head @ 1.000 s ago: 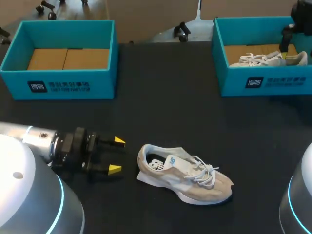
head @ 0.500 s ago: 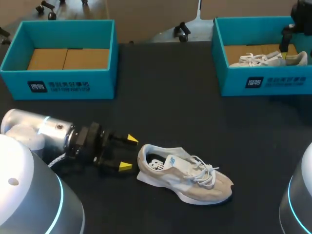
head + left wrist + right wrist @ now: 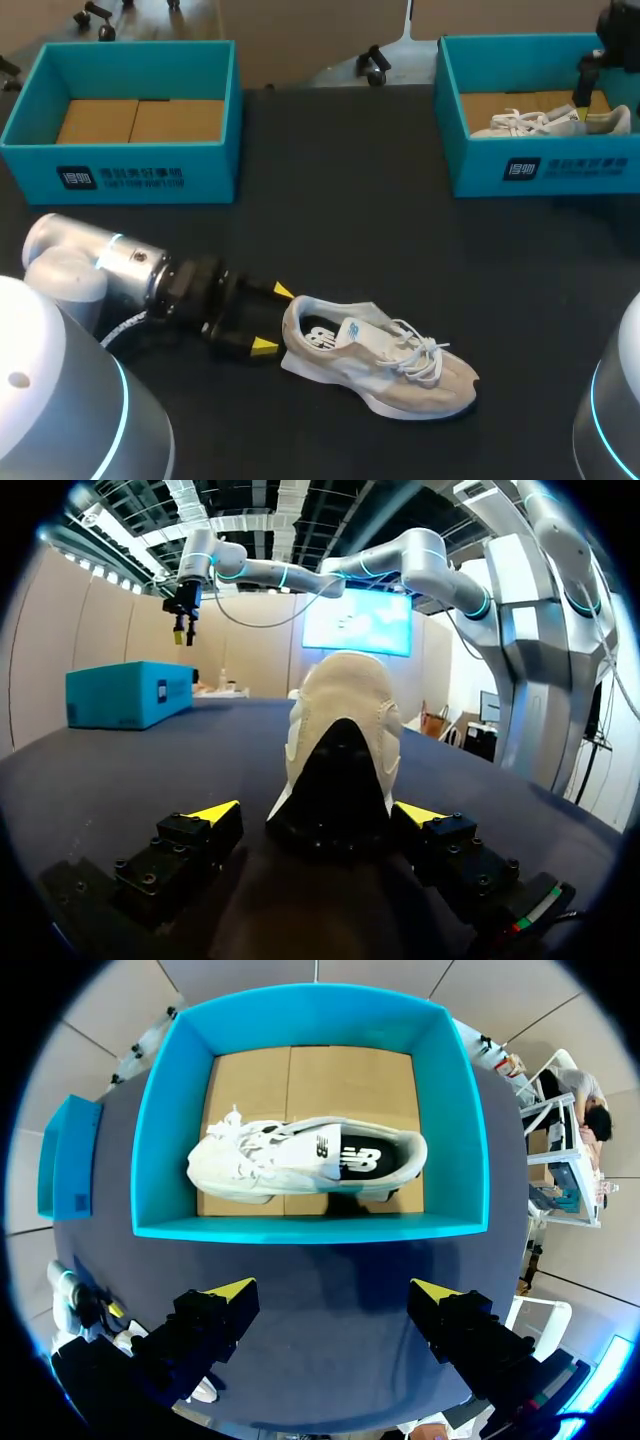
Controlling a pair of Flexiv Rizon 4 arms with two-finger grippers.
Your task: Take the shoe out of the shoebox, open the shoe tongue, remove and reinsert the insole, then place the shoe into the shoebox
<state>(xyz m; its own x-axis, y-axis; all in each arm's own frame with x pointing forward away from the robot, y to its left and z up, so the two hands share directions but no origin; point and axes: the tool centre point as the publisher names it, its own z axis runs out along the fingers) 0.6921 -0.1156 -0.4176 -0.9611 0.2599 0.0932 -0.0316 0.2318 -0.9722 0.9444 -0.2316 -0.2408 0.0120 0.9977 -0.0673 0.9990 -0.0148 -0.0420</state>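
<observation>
Table (image 3: 330, 200): two teal boxes at the far edge. Left box (image 3: 120, 175) is empty; right box (image 3: 540, 170) holds a white shoe (image 3: 300, 1160). Beige shoe (image 3: 375, 355) lies on its sole mid-table, outside both boxes. Left gripper (image 3: 274, 320): fingers spread, flanking the heel (image 3: 335, 820), not clamped. Right gripper (image 3: 335, 1295): fingers spread, hovering above the right box. Step judged: securing the beige shoe for tongue-opening. Next move: close squarely on the heel.

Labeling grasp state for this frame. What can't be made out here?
- Left wrist view: the beige shoe shows heel-on, which hides its opening and laces.
- Both views: the left gripper straddles the heel, open. Whether either finger touches it is unclear.
- Head view: the front wall of the right shoebox hides the lower side of the white shoe.
- Head view: the right arm is cut off by the edge, and no yellow tips show.
</observation>
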